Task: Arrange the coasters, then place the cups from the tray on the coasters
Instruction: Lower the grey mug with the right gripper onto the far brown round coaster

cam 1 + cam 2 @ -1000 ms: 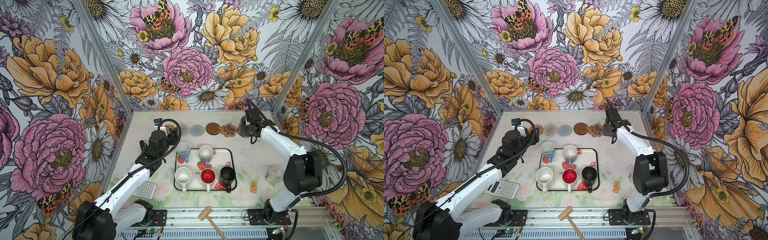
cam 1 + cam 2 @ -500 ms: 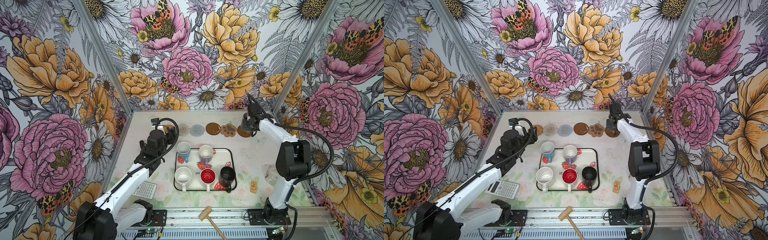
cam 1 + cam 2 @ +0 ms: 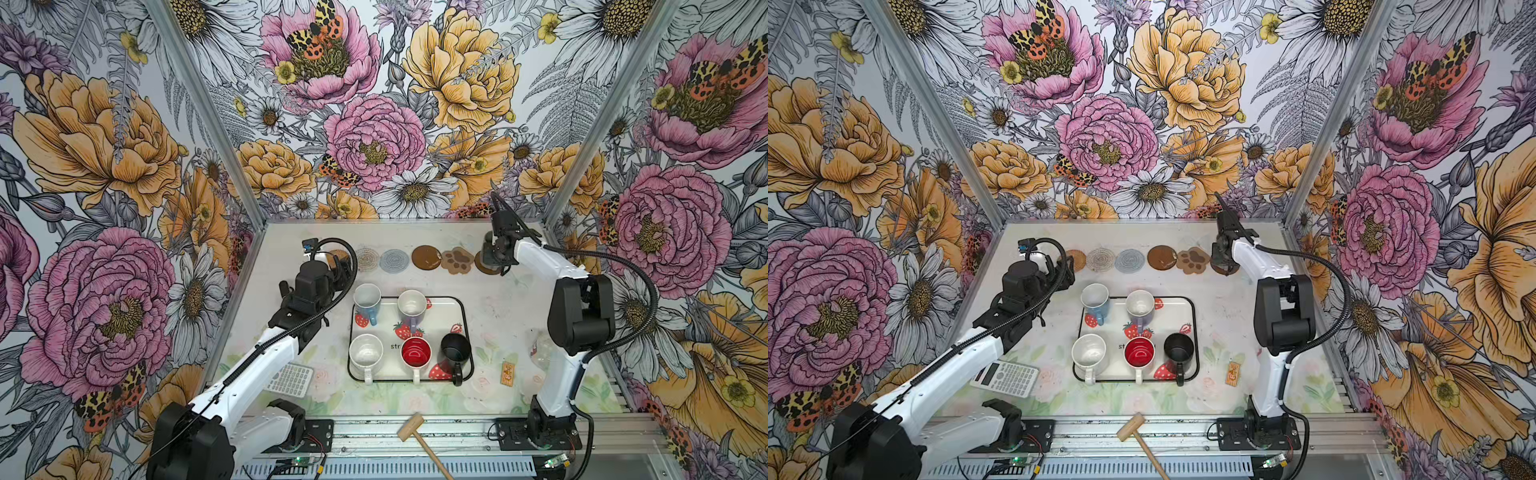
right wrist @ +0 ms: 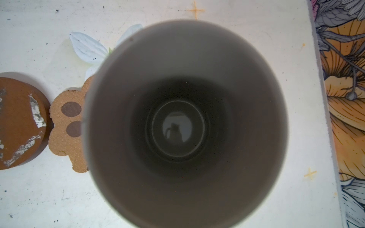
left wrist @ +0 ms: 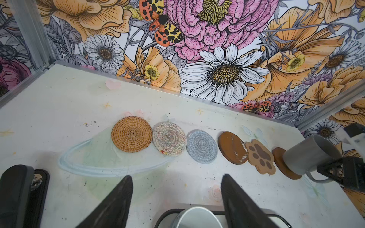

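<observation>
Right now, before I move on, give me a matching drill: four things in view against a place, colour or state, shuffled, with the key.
1 grey cup
2 black cup
3 paw coaster
4 calculator

A on the tray
B tan, brown pads
C left of the tray, off it
D in the right gripper

Pairs: 1-D, 2-A, 3-B, 4-C

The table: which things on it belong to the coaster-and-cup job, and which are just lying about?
Job: tray; light blue, lavender, white, red-inside and black cups on it; grey cup in the right gripper; coasters: tan, beige, grey-blue, brown disc, paw, end brown disc.
Lying about: calculator, wooden mallet, small orange packet, a clear object too faint to name.
</observation>
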